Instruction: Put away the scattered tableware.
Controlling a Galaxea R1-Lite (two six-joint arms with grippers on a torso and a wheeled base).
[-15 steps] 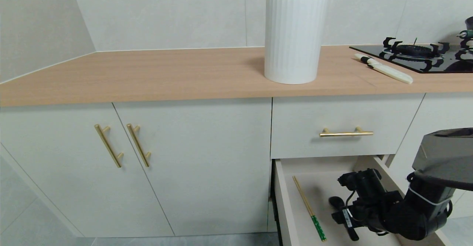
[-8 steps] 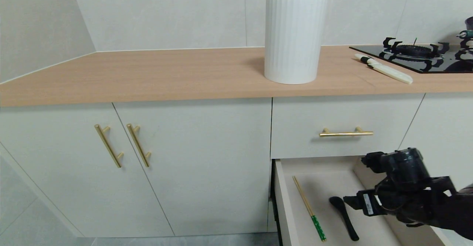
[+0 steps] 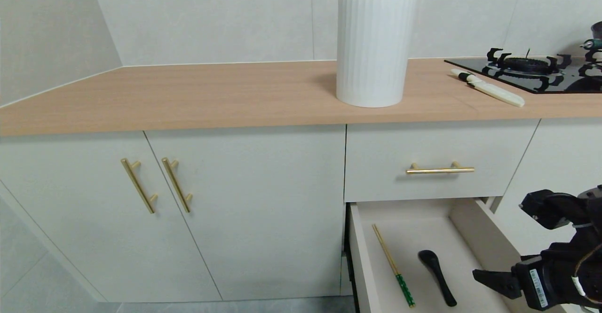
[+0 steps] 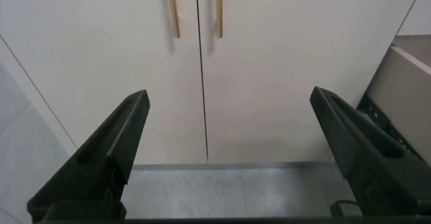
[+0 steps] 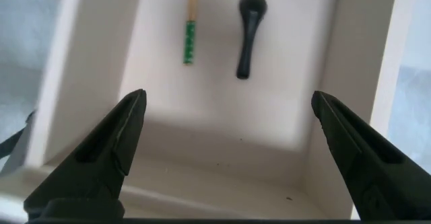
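Note:
The lower drawer (image 3: 360, 256) stands pulled out at the bottom right. A pair of chopsticks with green ends (image 3: 392, 266) lies in it beside a black spoon (image 3: 435, 268). My right gripper (image 3: 498, 238) hangs open by the drawer's right wall, holding nothing. Its wrist view looks down on the chopsticks (image 5: 191, 29) and the spoon (image 5: 248, 35) between the spread right gripper (image 5: 229, 97) fingers. A pale knife with a black band (image 3: 489, 87) lies on the counter near the stove. My left gripper (image 4: 229, 95) is open and faces the cabinet doors low down.
A tall white ribbed container (image 3: 374, 50) stands on the wooden counter (image 3: 211, 97). A black gas stove (image 3: 531, 68) sits at the far right. The shut upper drawer has a gold handle (image 3: 439, 169). Two cabinet doors with gold handles (image 3: 136, 183) are to the left.
My right gripper has drawn back out of the drawer, rightward and toward me. The black spoon, which it partly covered, now lies fully in sight on the drawer floor.

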